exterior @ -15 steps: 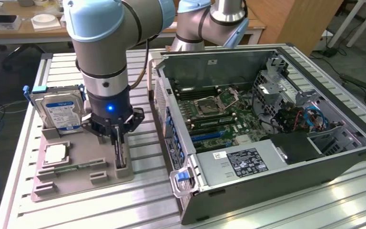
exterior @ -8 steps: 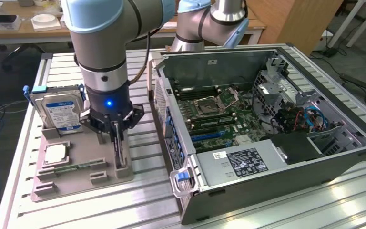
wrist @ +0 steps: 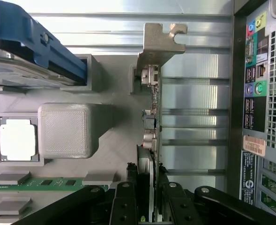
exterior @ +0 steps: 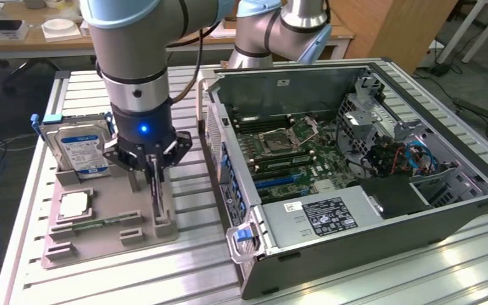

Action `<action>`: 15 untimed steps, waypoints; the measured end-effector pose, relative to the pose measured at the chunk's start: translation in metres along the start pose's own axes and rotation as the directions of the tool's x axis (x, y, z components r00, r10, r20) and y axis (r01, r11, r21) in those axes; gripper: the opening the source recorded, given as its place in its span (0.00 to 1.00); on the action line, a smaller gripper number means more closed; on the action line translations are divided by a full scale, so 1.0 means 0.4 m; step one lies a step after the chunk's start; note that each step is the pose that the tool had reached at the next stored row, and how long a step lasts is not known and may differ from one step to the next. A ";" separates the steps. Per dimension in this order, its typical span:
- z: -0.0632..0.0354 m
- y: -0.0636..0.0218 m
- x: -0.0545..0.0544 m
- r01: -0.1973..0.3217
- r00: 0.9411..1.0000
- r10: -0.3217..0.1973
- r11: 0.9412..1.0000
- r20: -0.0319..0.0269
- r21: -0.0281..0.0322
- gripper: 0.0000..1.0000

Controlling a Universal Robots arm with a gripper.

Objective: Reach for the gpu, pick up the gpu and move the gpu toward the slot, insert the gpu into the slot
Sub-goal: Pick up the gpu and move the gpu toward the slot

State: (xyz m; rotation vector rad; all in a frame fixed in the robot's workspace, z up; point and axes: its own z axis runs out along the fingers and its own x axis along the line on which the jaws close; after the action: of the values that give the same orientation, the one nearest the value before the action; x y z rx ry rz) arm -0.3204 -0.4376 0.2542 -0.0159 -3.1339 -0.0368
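Currently gpu (wrist: 154, 117) seen clamped edge-on in narrowed gripper (wrist: 146, 178), standing at tray (wrist: 114, 136) edge. Risk judged: grip taken far from bracket (wrist: 159, 44), gpu tilted on lift, bracket snagged on tray.

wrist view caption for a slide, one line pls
gripper straddling the upright gpu in its grey holder, computer case alongside

nothing legible: print too small on blue-white label (exterior: 84, 153) of silver hard drive (exterior: 61, 135) beside the pincer (exterior: 154, 190), and on white sticker (exterior: 333, 216) of grey computer case (exterior: 371, 248) opposite.
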 end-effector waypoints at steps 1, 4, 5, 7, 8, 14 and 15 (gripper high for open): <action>-0.006 0.000 0.000 0.000 1.000 0.000 1.000 0.000 0.000 0.26; -0.026 0.001 0.000 0.000 1.000 0.000 1.000 0.000 0.000 0.26; -0.033 0.001 0.000 0.000 1.000 0.000 1.000 0.000 0.000 0.26; -0.046 0.001 0.000 0.000 1.000 0.000 1.000 0.000 0.000 0.26; -0.052 0.001 0.000 0.000 1.000 0.000 1.000 0.000 0.000 0.26; -0.088 0.002 0.001 0.000 1.000 0.000 1.000 0.000 0.000 0.26; -0.094 0.002 0.001 0.000 1.000 0.000 1.000 0.000 0.000 0.26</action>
State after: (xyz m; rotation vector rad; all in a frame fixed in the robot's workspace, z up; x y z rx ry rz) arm -0.3204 -0.4376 0.2919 -0.0159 -3.1339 -0.0368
